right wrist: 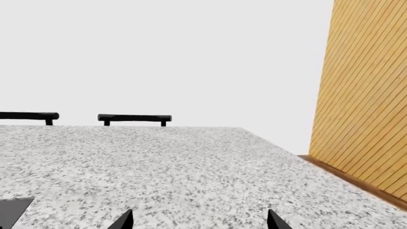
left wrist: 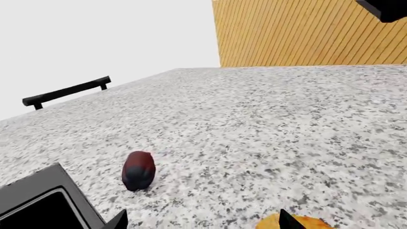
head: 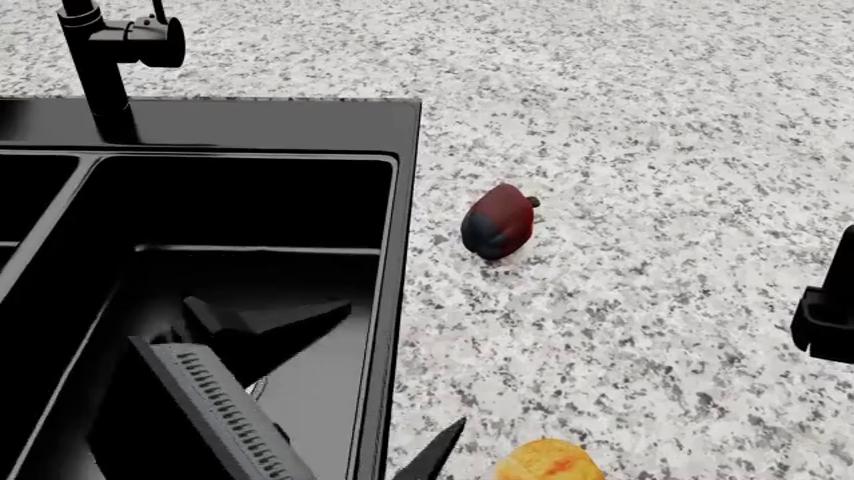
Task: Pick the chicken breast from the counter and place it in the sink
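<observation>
**Mia:** Head view first. Where is the chicken breast [head: 550,462]?

**Sam:** It sits on the counter [head: 641,120], right at the low edge of the picture. It is orange and yellow. Only its top shows there.

**Mia:** Is a gripper holding it?

**Sam:** No. The left gripper [left wrist: 202,223] is close to it. In the left wrist view one black fingertip [left wrist: 289,221] pokes up in front of the chicken, and the other tip is far off to the side. So the fingers are spread wide apart with nothing between them. I cannot tell if that one tip touches the chicken.

**Mia:** What else is near?

**Sam:** A dark red fruit [head: 499,222] with a little stem lies on the counter too, farther back from the chicken. It is close to the sink [head: 240,125] but not in it.

**Mia:** And the sink?

**Sam:** It is shiny and black, to the left of the chicken. A black faucet [head: 110,55] stands at its back edge. Part of the left arm hangs over the basin.

**Mia:** What about the right gripper [right wrist: 198,220]?

**Sam:** In the right wrist view its two tips stand wide apart over bare counter, with nothing in them. A wooden wall [right wrist: 362,105] with yellow slats is behind, and two black bars [right wrist: 134,118] sit at the counter's far edge.
</observation>
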